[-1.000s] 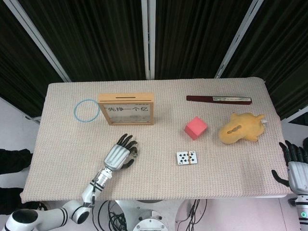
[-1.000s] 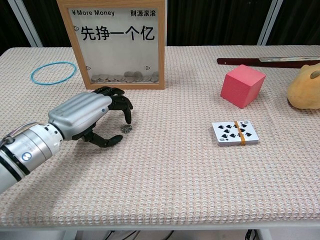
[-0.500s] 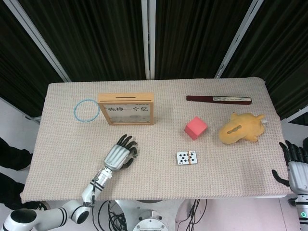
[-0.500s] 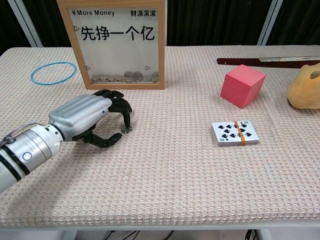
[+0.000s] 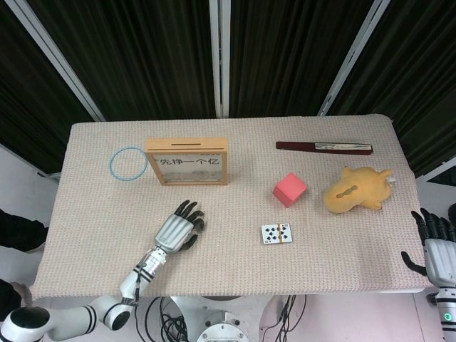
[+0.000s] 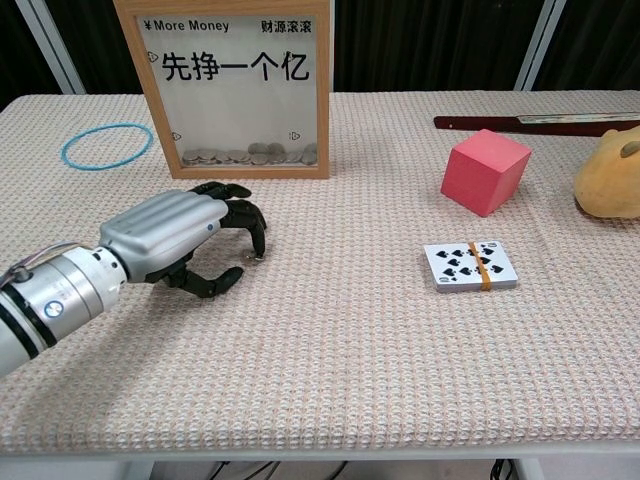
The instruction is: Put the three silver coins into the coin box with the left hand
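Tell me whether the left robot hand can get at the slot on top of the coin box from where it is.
Probably yes. The left robot hand sits just in front of the coin box, nothing lies between them, and the slot on top is uncovered.

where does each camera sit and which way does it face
Head view: high above the near edge, looking down on the whole table; shows the left hand with forearm, and the right hand off the right edge.
Chest view: low at the near edge, looking across at the coin box; shows only the left hand and forearm.
Shared: left hand, coin box, cards.
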Controlling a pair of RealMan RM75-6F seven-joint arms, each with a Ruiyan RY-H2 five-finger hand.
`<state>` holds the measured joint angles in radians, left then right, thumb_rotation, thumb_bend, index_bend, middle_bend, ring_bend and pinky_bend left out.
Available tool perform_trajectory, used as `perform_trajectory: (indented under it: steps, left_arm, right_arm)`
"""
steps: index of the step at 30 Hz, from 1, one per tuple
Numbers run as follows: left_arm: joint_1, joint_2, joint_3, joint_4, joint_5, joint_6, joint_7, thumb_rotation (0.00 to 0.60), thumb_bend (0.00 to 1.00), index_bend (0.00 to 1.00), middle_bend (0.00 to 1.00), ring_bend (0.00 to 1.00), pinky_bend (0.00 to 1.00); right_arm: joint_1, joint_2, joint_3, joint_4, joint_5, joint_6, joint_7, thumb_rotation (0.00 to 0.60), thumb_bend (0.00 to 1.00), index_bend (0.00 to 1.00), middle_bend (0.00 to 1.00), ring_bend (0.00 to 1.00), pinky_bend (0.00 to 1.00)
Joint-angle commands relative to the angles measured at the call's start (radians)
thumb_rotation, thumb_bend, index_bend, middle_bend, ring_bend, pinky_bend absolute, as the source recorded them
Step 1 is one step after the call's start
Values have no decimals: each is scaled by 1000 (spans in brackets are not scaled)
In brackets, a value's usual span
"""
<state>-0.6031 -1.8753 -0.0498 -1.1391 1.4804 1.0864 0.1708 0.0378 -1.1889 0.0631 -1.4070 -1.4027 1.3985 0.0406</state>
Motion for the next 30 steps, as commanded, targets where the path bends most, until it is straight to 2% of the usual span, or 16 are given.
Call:
perform_trajectory:
  steps: [1,20,24,30]
  left_arm:
    - [-3,3,-3,-6,-5,-6,8,600,256,366,190,17,47]
    - [-8,-21,-10,37,7,14,-24,600,255,500,210,17,48]
    - [-4,-28,-8,51,13,28,-39,600,255,496,221,17,49]
    - [0,-44,-5,82,37,63,-76,600,255,438,242,18,59]
  right_arm:
    - [1,1,2,-1,2,-1,0,600,221,0,0,0,0]
    - [4,4,5,-3,10,-8,-5,600,222,0,0,0,0]
    - [4,2,4,-2,11,-9,-6,600,222,0,0,0,0]
    - [2,2,2,-1,11,-9,-6,600,225,0,0,0,0]
